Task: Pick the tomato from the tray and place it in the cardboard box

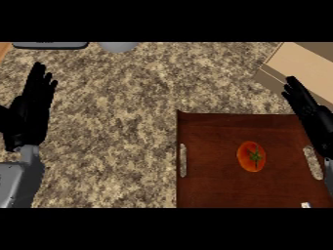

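Red tomato (251, 156) lies on brown tray (219, 132); cardboard box (314, 68), seemingly open, beyond.

Tomato (251, 156) lay alone mid-tray (212, 185), bare wood all round, open from above. Right hand (317, 122) hung over tray's right edge, between tomato and box (313, 68). Box top open. Left desk (126, 107) bare.
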### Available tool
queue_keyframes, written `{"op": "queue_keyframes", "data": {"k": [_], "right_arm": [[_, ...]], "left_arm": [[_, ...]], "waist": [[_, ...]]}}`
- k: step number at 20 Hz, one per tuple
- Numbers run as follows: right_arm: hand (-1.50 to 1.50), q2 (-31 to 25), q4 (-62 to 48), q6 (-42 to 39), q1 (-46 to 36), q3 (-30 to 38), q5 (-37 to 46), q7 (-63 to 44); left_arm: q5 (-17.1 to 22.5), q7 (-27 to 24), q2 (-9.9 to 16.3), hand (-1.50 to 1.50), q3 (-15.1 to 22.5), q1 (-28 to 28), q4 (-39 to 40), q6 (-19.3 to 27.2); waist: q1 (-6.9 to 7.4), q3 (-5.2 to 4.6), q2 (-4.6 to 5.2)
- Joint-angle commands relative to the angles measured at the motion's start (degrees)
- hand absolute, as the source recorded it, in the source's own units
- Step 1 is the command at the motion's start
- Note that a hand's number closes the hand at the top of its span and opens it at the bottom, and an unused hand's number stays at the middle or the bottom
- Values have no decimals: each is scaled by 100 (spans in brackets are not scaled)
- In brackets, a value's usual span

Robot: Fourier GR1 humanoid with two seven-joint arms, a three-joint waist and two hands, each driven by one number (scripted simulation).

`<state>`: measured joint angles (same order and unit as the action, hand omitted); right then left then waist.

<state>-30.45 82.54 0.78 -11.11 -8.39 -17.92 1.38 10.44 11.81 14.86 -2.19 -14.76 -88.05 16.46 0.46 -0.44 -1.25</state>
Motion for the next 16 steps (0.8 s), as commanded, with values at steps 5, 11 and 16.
{"op": "queue_keyframes", "data": {"k": [5,11,16], "right_arm": [[-150,-674,1285,-1066,-734,1164,-898,1297],[-150,-1707,693,-2149,132,1899,-95,3255],[-150,-1670,162,-1815,200,1636,1632,5253]], "left_arm": [[-658,-663,859,0,748,177,-431,-1150],[-854,-1344,837,0,1215,351,-300,-1677],[-839,-1704,929,0,1140,301,-114,-1921]], "waist": [[-272,62,-33],[-198,55,124],[-22,57,172]]}}
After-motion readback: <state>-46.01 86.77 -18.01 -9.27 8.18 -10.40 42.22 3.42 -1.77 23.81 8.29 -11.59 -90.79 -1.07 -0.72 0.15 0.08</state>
